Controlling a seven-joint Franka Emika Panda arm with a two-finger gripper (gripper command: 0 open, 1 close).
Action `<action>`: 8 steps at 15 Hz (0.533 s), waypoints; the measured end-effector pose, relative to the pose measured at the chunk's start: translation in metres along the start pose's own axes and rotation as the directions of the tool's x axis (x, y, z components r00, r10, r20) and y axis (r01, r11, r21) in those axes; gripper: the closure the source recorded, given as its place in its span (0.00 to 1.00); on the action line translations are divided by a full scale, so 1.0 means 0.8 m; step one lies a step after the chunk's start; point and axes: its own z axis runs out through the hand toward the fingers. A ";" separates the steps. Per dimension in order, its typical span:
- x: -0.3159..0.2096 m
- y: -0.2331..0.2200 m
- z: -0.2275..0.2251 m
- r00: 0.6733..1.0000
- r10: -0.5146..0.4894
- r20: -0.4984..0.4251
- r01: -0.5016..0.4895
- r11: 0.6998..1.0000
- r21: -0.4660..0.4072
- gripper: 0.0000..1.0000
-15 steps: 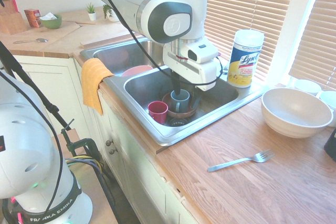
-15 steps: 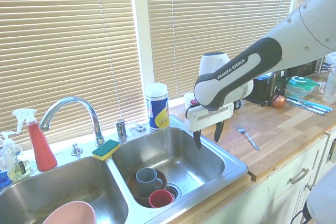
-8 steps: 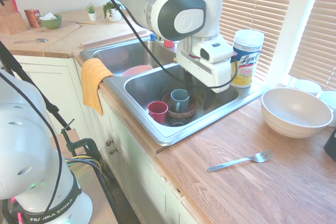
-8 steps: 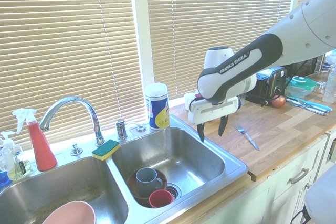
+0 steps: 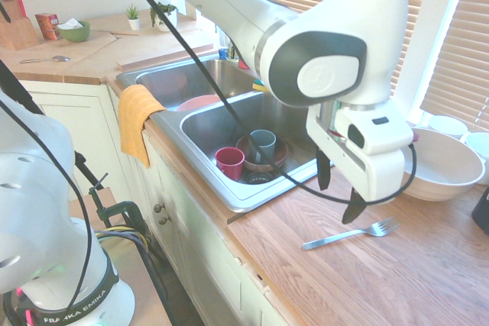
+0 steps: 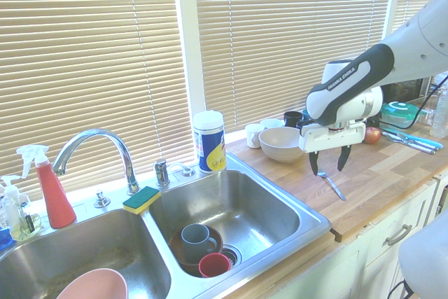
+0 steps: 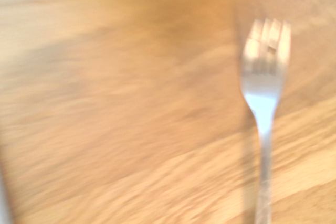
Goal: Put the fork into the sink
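The white two-finger gripper with dark fingers [image 6: 329, 160] has left its place over the right-hand bowl of the sink, as the second exterior view shows it, and now hangs above the wooden countertop [image 6: 381, 176], near the fork. Its fingers stand wide apart with nothing between them. The large cream-white round bowl [image 6: 281, 144], hidden behind the arm in the earlier second exterior view, has come into sight there; in the first exterior view the gripper now covers part of it. The slim silver metal fork with four tines [image 5: 353, 234] has not moved: it lies flat on the countertop, near the edge that meets the sink's end, its tines towards the white bowl's side.

The rectangular double-basin stainless steel sink [image 6: 316, 224] holds the same things as before. In the basin nearer the fork sits a brown round bowl [image 5: 277, 159] with a blue-grey ceramic mug [image 5: 262, 145] in it; a red cup [image 5: 229, 163] stands just beside that bowl, close to the dark round drain [image 5: 259, 178]. The other basin holds a pink bowl [image 6: 94, 287]. A green and yellow sponge [image 6: 141, 199] lies on the rim by the divider, near the tall curved chrome faucet [image 6: 98, 135].
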 end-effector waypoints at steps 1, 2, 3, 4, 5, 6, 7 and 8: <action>0.005 0.001 0.010 1.000 -0.002 0.001 0.002 1.000 -0.002 0.00; 0.008 0.002 0.019 1.000 -0.005 0.002 0.005 1.000 -0.003 1.00; 0.011 0.003 0.026 1.000 -0.007 0.003 0.007 1.000 -0.006 1.00; 0.014 0.004 0.032 1.000 -0.007 -0.003 0.007 1.000 -0.006 1.00; 0.017 0.004 0.038 1.000 -0.006 -0.007 0.006 1.000 -0.005 1.00; 0.019 0.004 0.044 1.000 -0.003 -0.009 0.003 1.000 -0.004 1.00; 0.020 0.003 0.047 1.000 -0.002 -0.014 0.002 1.000 0.000 1.00; 0.021 0.002 0.049 1.000 -0.002 -0.020 0.002 1.000 0.005 1.00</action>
